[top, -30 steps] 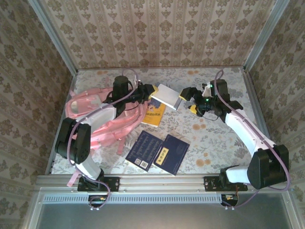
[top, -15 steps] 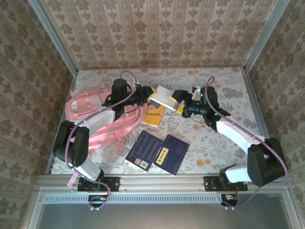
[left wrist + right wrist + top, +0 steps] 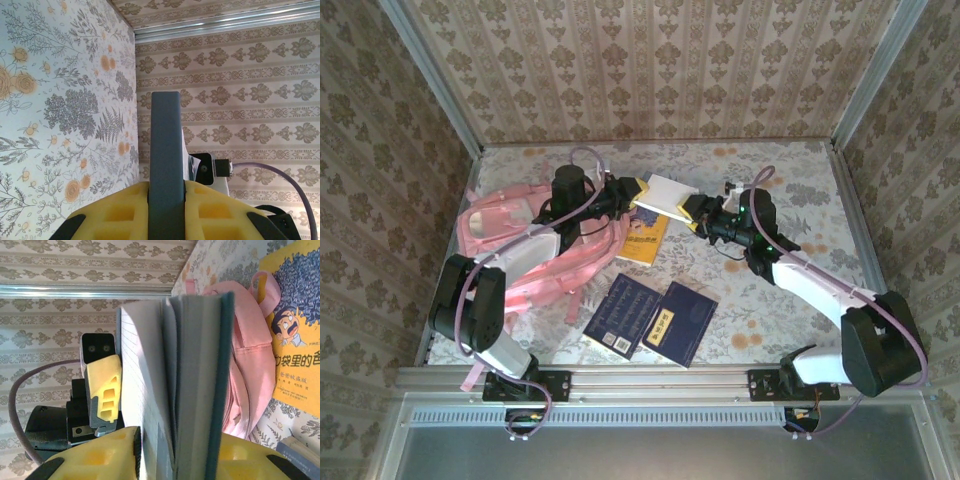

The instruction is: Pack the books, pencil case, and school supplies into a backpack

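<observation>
Top external: small pad (image 3: pixel 663 193) hanging above table (image 3: pixel 810 172), bridging both arms, near yellow book (image 3: pixel 645 238) and backpack (image 3: pixel 510 245). One end: left gripper (image 3: pixel 638 190) pinching it, arm lying across backpack. Opposite end: right gripper (image 3: pixel 698 210) clamping it, arm stretching forward and left.

Left wrist: fingers (image 3: pixel 115 212) squeezing pad edge-on, gap narrow.

Right wrist: fingers (image 3: pixel 105 452) hugging both covers, pages fanning loose. Pad judged light, floppy, smooth-covered; gripping across full thickness near bound edge seeming safest.

A robot test booth — aluminium frame (image 3: pixel 430 75), wallpapered panels (image 3: pixel 660 70), floral tabletop (image 3: pixel 800 170), arms (image 3: pixel 820 285) bolted to a rail (image 3: pixel 660 380).
</observation>
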Available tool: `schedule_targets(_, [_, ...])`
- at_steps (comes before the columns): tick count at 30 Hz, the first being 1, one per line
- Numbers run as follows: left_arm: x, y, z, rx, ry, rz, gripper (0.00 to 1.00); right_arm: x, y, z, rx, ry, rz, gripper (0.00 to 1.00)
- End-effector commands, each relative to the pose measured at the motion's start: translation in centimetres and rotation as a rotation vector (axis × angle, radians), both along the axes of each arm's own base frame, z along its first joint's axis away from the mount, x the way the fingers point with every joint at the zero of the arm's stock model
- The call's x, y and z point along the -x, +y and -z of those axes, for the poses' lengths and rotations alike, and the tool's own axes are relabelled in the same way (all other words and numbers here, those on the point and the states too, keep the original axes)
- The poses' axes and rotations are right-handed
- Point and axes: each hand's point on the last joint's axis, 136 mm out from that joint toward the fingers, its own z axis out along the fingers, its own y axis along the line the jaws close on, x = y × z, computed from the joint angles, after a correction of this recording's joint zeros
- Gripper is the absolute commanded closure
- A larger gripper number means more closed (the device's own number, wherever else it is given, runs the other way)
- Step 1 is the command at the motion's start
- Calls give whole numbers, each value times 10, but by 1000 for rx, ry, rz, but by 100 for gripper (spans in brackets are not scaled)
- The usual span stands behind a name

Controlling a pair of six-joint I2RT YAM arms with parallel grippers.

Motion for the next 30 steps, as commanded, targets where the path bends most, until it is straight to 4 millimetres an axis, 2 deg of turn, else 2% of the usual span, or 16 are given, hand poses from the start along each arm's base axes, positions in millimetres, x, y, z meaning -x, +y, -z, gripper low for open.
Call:
schedule_targets(1, [8, 2, -16, 20, -49, 7, 100, -3, -13, -16, -6, -68, 51, 71])
schedule_targets(6, [9, 4, -19, 20, -55, 6, 100, -2, -22, -18, -8, -71, 83, 76])
schedule_targets(16, [10, 4, -18, 11, -54, 4, 100, -4, -41, -21, -7, -79, 127, 75])
schedule_targets(17, [10, 4, -17, 10, -54, 3, 100, -5, -41, -20, -4, -77, 127, 78])
schedule_targets(20, [11, 1, -16, -2, -57, 13, 100, -5, -39, -18, -3, -70, 113, 100])
schedule_targets(23, [12, 0, -11, -29, -56, 18, 100, -5, -40, -15, 10, -66, 121, 100])
schedule_targets(25, [12, 2, -6, -56, -51, 11, 96, -4, -42, -14, 25, -67, 125, 100])
schedule_targets(27, [12, 5, -1, -82, -49, 6, 85, -2, -47, -13, 44, -66, 136, 100])
schedule_targets(30, [12, 9, 3, -122, -55, 2, 83, 1, -54, -15, 78, -77, 153, 100])
